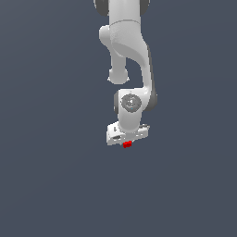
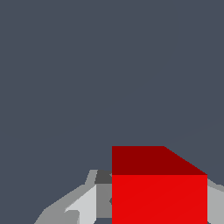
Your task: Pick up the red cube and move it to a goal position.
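The gripper (image 1: 127, 142) points down from the white arm (image 1: 132, 55), and the red cube (image 1: 127, 145) sits right at its tip, just under the white hand. In the wrist view the cube (image 2: 159, 186) fills the space between the grey fingers (image 2: 78, 205), one finger showing on each side and pressed close against its faces, so I judge the gripper closed on the cube. Whether the cube is off the floor cannot be told for sure: the ground is one flat grey-blue field with no shadow or edge to read height from, though the cube hanging at the fingertips suggests it is being carried.

By that reading the pick is done or nearly so. What is left is the move to the goal, and no goal marker shows in either view, so how near the cube is to it cannot be judged; nothing else lies near the cube.

No brand, label or writing can be read on the arm, the gripper or the cube
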